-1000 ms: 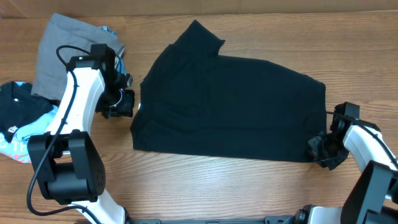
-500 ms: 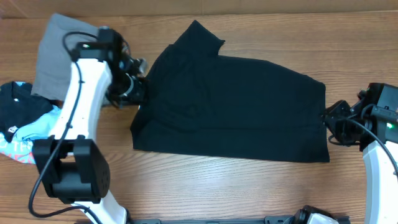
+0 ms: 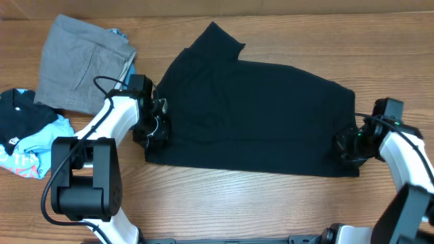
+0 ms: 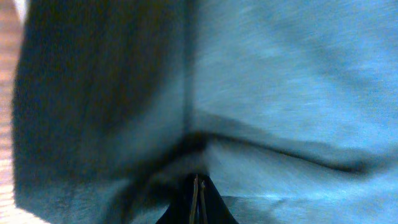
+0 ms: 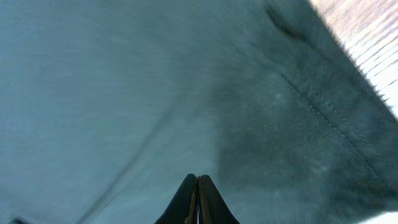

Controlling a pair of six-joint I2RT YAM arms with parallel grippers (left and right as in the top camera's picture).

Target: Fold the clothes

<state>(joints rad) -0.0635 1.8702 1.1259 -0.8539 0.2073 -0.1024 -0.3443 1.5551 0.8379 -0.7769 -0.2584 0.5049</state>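
The large plain black short-sleeved T-shirt (image 3: 251, 115) of soft cloth lay spread out in the middle of the brown wooden table (image 3: 237, 203). Its long side ran left to right, and one sleeve stuck up toward the far edge. It was mostly flat, with a few shallow ripples across the body.

My left claw (image 3: 157, 125) sat at the shirt's left edge, down on the cloth. From my left wrist I saw the two dark fingers brought together to a single point (image 4: 198, 199). The black fabric (image 4: 280, 93) puckered into folds that ran toward that point, so I had that claw pinched closed on the T-shirt's edge.

My right claw (image 3: 349, 146) was at the opposite side, on the shirt's right end near its lower corner. From my right wrist the fingers were likewise pressed tight against each other (image 5: 197, 199), with no gap between them. The cloth (image 5: 124, 93) filled nearly the whole view, and a stitched hem crossed it at the right. That claw was closed. It lay right against the fabric, but I could not tell whether any of it was caught between the tips.

Off to the left, well apart from the T-shirt, a grey folded pair of trousers (image 3: 81, 64) rested near the far corner. Just below it lay a crumpled black and light-blue printed garment (image 3: 27, 132) at the table's left edge. My left arm reached across between that pile and the shirt.
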